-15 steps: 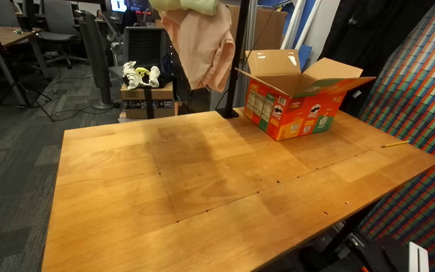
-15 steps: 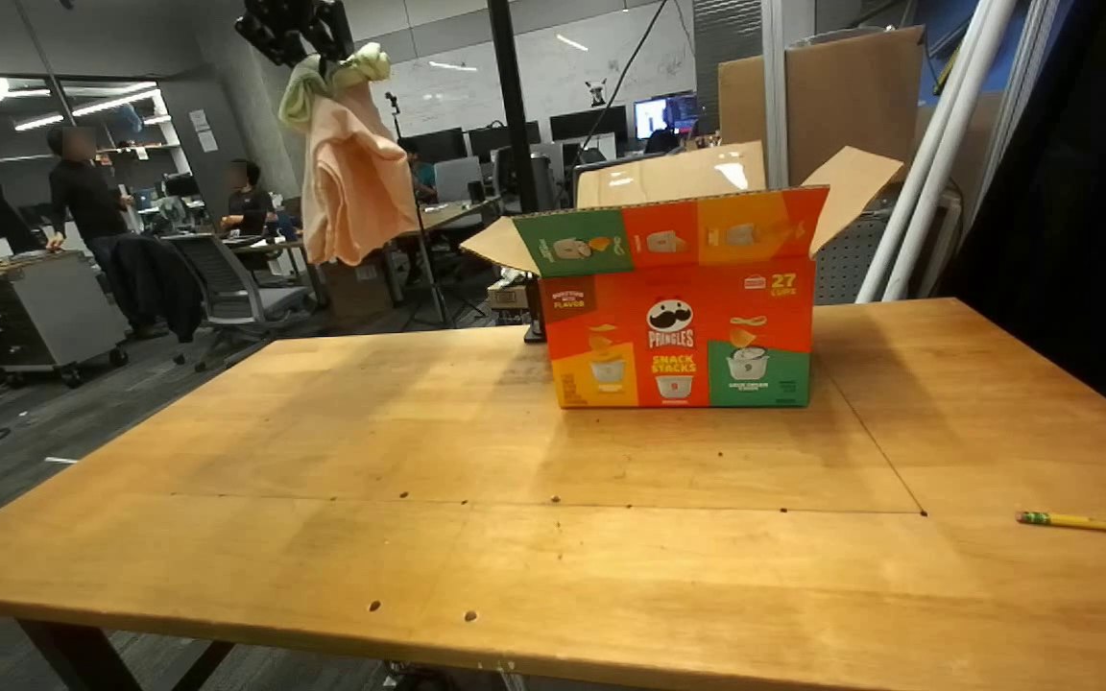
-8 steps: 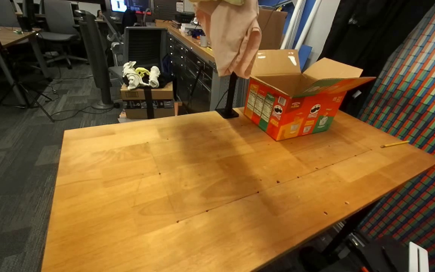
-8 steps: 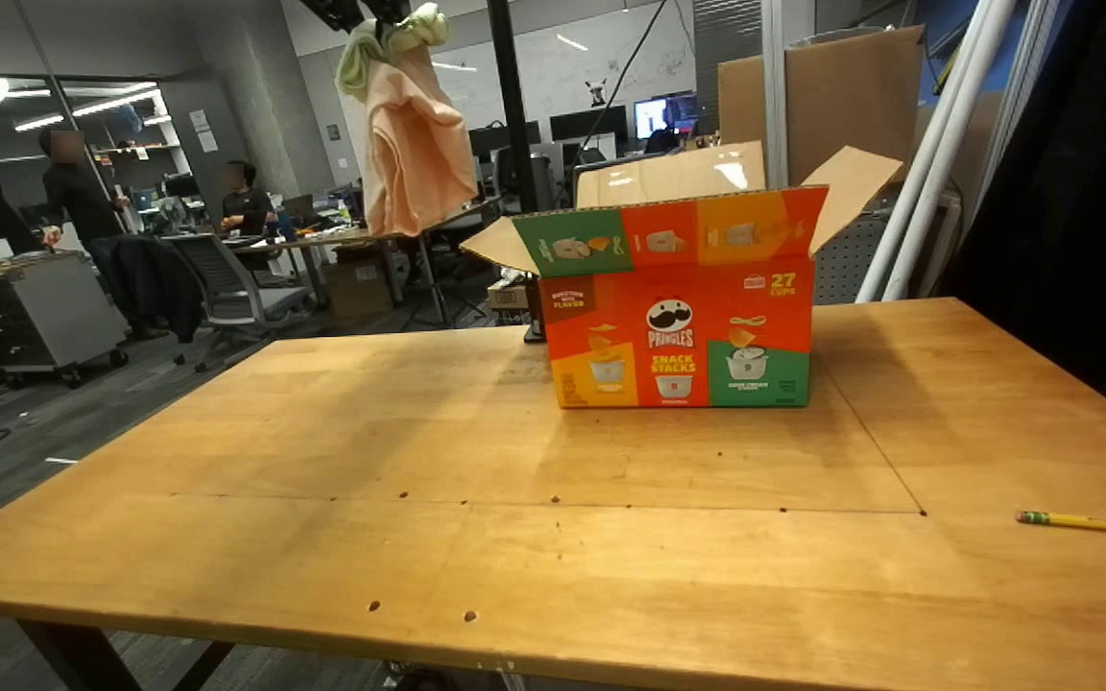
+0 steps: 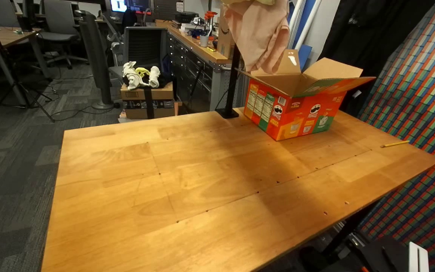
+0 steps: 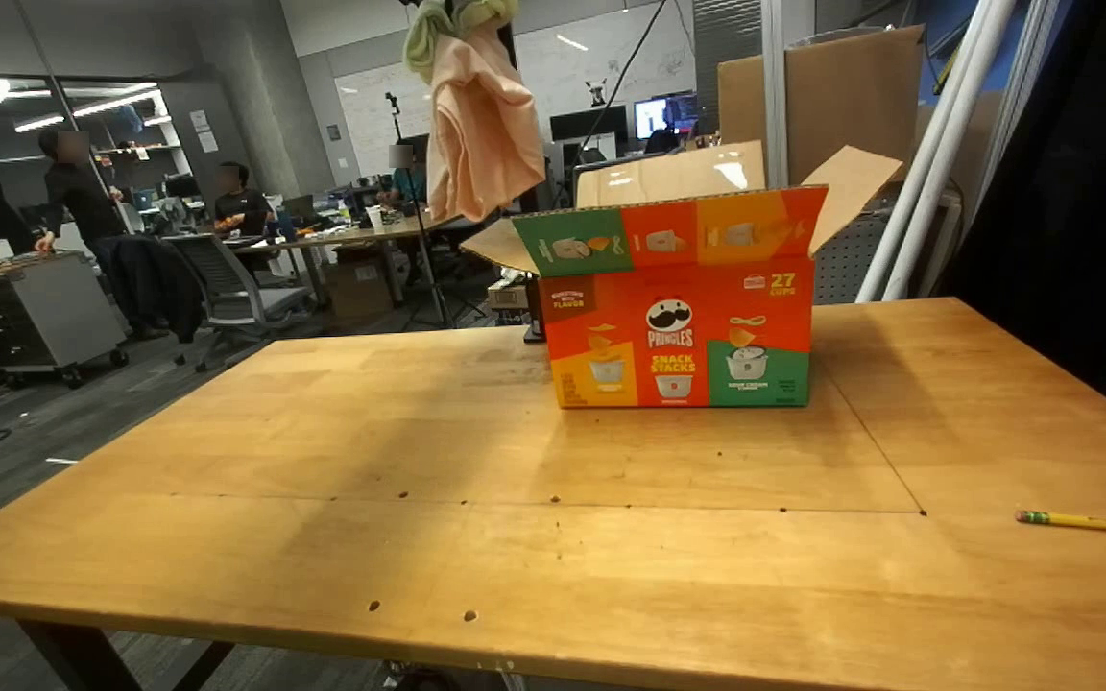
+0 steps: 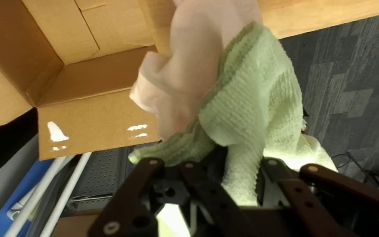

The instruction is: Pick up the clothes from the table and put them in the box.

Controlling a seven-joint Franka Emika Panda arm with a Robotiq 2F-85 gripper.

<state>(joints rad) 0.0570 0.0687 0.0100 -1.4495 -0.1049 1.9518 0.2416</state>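
While the gripper (image 7: 239, 167) pinches a bunched green cloth (image 7: 252, 102), its jaws parted only by the fabric, a pink cloth (image 6: 479, 139) hangs below; in an exterior view both are high, left of the open box (image 6: 601, 312) on the table (image 6: 313, 422).

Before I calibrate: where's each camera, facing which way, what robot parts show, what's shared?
Wrist view: on the wrist, looking past the end effector, shut on the green cloth, down toward the open box.
Exterior view: above the table, angled down across it, box seen corner-on; no robot part shows.
Exterior view: beyond the table's edge, squarely facing the box's Pringles front; only a bit of end effector at top.
Both exterior views share box, pink cloth and pencil.
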